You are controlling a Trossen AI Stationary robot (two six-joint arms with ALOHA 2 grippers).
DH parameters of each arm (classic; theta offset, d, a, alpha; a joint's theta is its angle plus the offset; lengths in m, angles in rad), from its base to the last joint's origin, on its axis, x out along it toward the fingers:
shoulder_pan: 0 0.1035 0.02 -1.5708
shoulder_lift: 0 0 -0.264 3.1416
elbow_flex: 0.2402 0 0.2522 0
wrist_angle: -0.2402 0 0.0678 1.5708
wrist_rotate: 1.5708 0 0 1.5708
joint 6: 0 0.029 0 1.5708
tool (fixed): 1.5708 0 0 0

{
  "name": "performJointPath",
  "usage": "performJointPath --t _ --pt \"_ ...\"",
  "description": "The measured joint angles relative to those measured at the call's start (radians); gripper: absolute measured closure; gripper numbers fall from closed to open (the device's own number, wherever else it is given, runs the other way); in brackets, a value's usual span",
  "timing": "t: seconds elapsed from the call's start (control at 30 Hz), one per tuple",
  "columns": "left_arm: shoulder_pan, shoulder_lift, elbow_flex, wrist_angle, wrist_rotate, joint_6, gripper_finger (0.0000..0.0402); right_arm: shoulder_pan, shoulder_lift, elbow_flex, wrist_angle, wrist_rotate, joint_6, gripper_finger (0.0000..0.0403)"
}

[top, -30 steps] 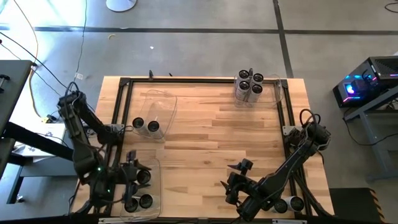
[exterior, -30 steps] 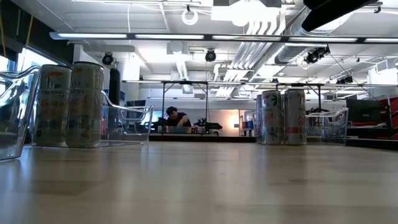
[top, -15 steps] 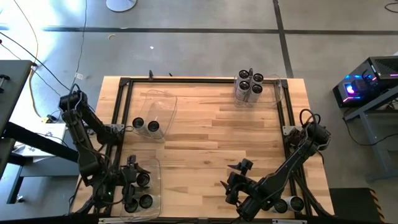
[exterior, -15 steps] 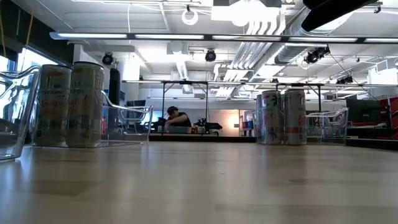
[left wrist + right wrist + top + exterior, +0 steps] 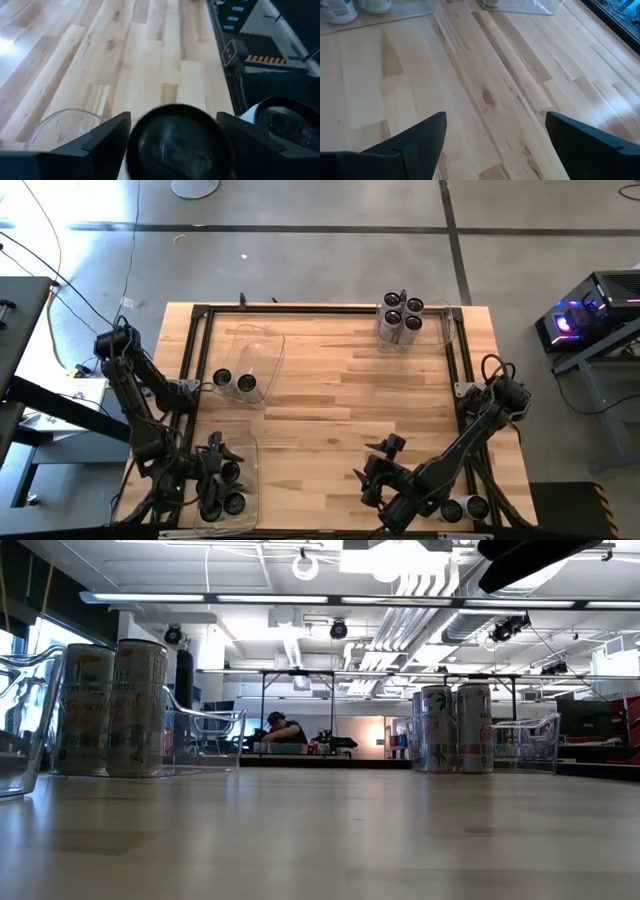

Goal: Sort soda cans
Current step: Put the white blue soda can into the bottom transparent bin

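My left gripper [image 5: 222, 468] is low over the clear bin [image 5: 250, 480] at the table's near left corner. Its two fingers stand on either side of a dark-topped soda can [image 5: 180, 145] that stands upright in the bin. Two more cans [image 5: 235, 503] stand in the same bin, and one of them [image 5: 285, 120] shows beside the gripper. My right gripper [image 5: 375, 470] hangs open over bare wood near the front edge, with nothing between its fingers [image 5: 492, 145]. My left gripper has one finger [image 5: 100, 145] on each side of the can's top rim [image 5: 150, 125]. It slants down at the can from the table's left. The can stands upright in the bin. Whether the fingers touch the rim, I cannot tell.
Two cans [image 5: 234, 383] stand in a clear bin [image 5: 262, 345] at the far left. Several cans [image 5: 400, 318] stand in a clear bin [image 5: 445, 328] at the far right. Two cans [image 5: 465, 508] stand inside the frame at the near right. The middle of the table is bare wood.
My left gripper has sunk down into the near left bin, bringing the dark-topped can with it. The arm's elbow has folded lower. The right arm has kept still.
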State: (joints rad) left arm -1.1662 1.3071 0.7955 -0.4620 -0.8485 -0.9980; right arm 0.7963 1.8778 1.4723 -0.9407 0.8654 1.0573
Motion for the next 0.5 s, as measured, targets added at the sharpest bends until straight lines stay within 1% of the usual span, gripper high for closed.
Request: performJointPath --t 0.33,0.5 --pt "0.001 -0.001 -0.012 0.022 0.02 -0.024 0.0107 0.0 0.0 0.0 0.002 0.0 -0.002 0.0066" --pt "0.0 -0.034 -0.01 0.005 0.037 0.023 0.0106 0.0 0.0 0.0 0.002 0.0 -0.011 0.0066"
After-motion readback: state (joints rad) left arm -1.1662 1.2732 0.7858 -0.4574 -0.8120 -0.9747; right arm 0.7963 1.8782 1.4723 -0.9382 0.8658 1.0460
